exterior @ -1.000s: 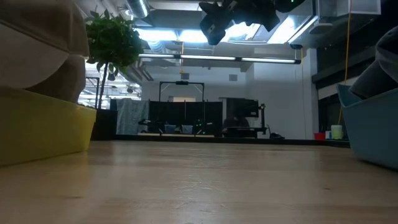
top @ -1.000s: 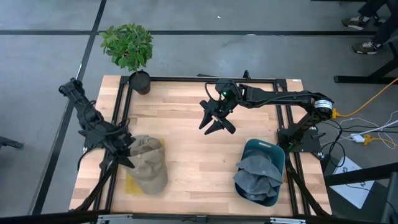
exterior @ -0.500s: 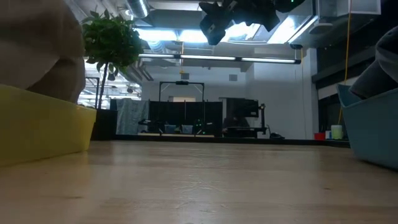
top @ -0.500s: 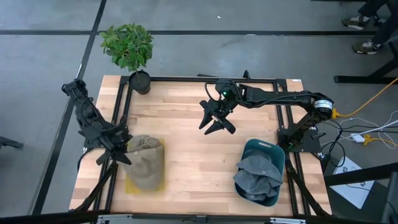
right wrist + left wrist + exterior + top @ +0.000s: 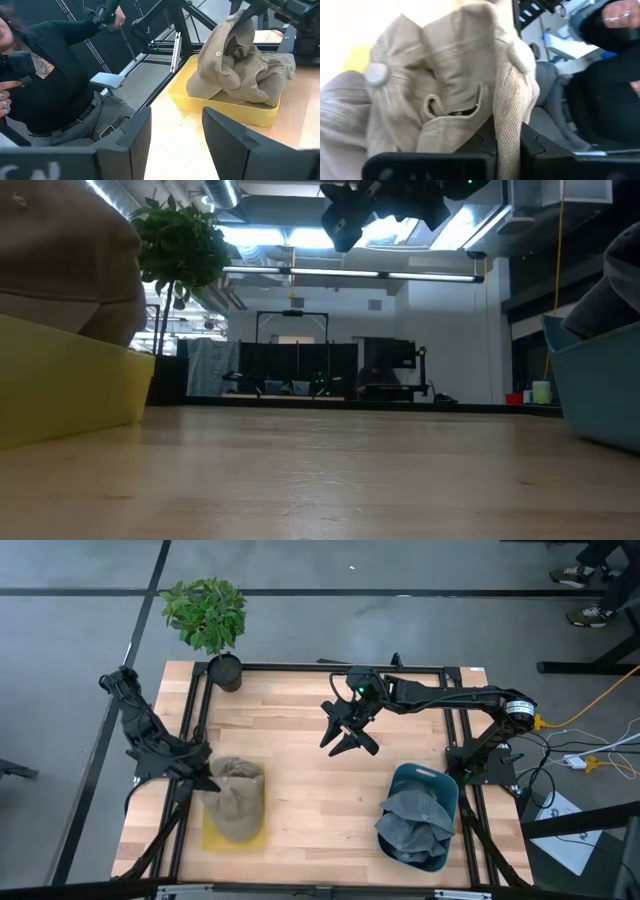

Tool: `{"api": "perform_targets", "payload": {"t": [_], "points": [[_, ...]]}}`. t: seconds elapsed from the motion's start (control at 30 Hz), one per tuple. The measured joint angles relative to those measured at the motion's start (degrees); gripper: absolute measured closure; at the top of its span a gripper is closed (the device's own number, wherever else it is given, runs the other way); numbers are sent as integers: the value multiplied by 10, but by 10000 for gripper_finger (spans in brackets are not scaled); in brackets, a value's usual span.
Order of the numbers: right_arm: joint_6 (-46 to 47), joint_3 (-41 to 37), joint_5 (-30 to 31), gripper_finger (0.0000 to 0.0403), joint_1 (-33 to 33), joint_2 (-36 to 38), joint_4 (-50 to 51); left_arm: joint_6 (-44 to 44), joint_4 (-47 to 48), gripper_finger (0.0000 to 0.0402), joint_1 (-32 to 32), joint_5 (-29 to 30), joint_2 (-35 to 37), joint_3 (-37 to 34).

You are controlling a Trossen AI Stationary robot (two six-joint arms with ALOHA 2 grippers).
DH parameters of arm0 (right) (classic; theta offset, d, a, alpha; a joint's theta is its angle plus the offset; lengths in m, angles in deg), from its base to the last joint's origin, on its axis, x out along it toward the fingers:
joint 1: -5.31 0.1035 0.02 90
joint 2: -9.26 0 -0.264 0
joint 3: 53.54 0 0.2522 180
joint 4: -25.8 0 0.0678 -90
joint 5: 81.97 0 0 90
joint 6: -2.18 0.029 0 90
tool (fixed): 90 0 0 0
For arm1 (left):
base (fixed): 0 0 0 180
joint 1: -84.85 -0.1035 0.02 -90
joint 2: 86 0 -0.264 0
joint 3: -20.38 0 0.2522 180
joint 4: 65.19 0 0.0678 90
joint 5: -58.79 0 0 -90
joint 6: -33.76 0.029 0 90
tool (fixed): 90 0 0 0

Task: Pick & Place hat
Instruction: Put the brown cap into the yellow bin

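A tan corduroy hat [image 5: 238, 798] lies bunched in a yellow tray [image 5: 215, 838] at the table's near left. In the right wrist view, part of the hat [image 5: 240, 65] stands raised above the tray [image 5: 220, 107]. My left gripper [image 5: 208, 780] is at the hat's left side, shut on it. My right gripper [image 5: 345, 738] hangs open, high over the middle of the table, with nothing between its fingers [image 5: 130, 135]. A grey hat [image 5: 410, 825] rests in a blue bin [image 5: 442, 783] at the near right. My left gripper pinches a folded band of the tan hat's edge [image 5: 507, 122] between its two fingers. It comes from the table's left, slanting down. The held part [image 5: 235, 22] is raised, and the rest of the hat hangs slack onto the yellow tray.
A potted plant [image 5: 205, 615] stands at the far left corner. Bare wood lies between the tray and the bin. A seated person in black [image 5: 50, 75] is beyond the table's near side. The low view shows the tray's wall [image 5: 70, 380] close by.
My left gripper has tipped further down and drawn slightly toward the table's far edge, still holding the tan hat. The hat has bunched together: its near right part, which overhung the tray, is now pulled in over the tray.
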Motion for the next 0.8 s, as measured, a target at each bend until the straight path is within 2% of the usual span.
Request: {"api": "perform_targets", "payload": {"t": [0.47,0.8], "points": [[-29,0,0,228,0,0,23,-6,27,301,0,42,-23,0],[-25,0,0,228,0,0,22,10,23,244,0,-18,3,0]]}}
